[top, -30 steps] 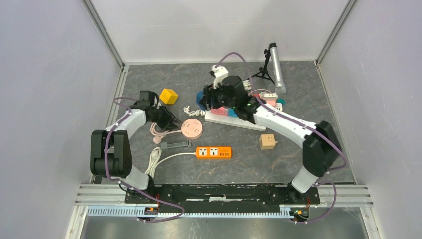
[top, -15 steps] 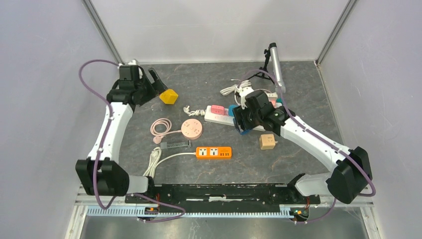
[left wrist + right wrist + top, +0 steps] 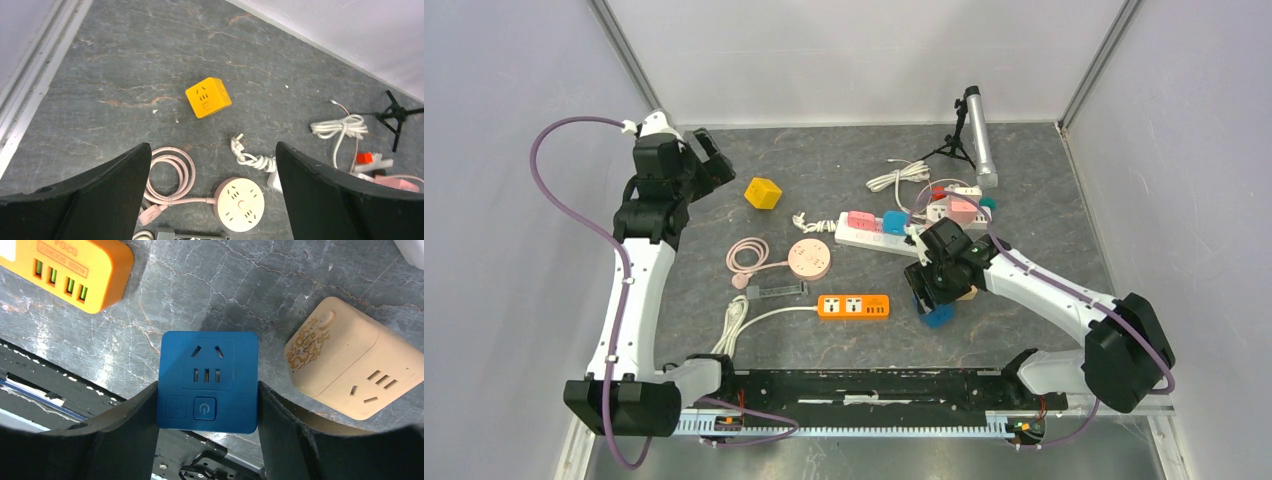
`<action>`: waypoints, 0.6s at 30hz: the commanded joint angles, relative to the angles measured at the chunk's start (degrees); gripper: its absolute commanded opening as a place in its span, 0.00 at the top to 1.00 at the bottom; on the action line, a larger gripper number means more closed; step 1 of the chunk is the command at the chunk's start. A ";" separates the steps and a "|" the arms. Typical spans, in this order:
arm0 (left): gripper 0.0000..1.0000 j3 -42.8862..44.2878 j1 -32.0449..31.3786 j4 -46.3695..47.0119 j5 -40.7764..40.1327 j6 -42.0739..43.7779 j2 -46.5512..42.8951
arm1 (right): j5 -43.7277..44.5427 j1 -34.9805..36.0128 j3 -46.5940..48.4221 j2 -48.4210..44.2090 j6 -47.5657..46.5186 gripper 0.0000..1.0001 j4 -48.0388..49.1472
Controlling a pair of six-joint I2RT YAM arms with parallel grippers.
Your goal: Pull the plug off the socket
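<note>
The blue cube plug [image 3: 206, 381], its socket holes and power button facing up, is free of the long white power strip [image 3: 869, 238] and lies well apart at its 5 o'clock.

Right pincer [image 3: 935, 303] holds blue cube plug [image 3: 940, 317] near orange strip [image 3: 853, 306].

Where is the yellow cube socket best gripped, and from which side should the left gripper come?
Take the yellow cube socket by two opposite side faces, from above: it stands alone, socket face sideways, turned askew to the open left gripper.
</note>
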 commanded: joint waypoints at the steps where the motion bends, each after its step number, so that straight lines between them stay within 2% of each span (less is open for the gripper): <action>1: 0.00 0.54 0.21 2.57 9.58 4.62 -0.14 | 0.30 -0.13 0.30 0.66 -1.59 0.27 1.67; 4: 0.00 -0.55 0.14 3.71 17.61 3.76 0.18 | 2.00 -0.14 2.28 0.77 -2.12 0.12 2.64; 7: 0.00 -3.14 -0.02 6.14 23.65 -1.19 0.45 | 4.58 -0.14 4.82 0.21 -2.55 0.05 4.44; 10: 0.00 -5.60 -2.02 9.12 27.30 -7.18 2.04 | 8.29 -0.14 7.69 -1.15 -2.46 0.04 8.89; 13: 0.00 -6.95 -7.92 11.31 27.24 -10.38 5.19 | 11.46 -0.23 10.06 -2.25 -1.92 0.05 15.56; 18: 0.00 -4.81 -15.75 12.83 26.53 -14.50 13.47 | 9.96 -0.54 12.52 -1.25 -4.02 0.09 27.47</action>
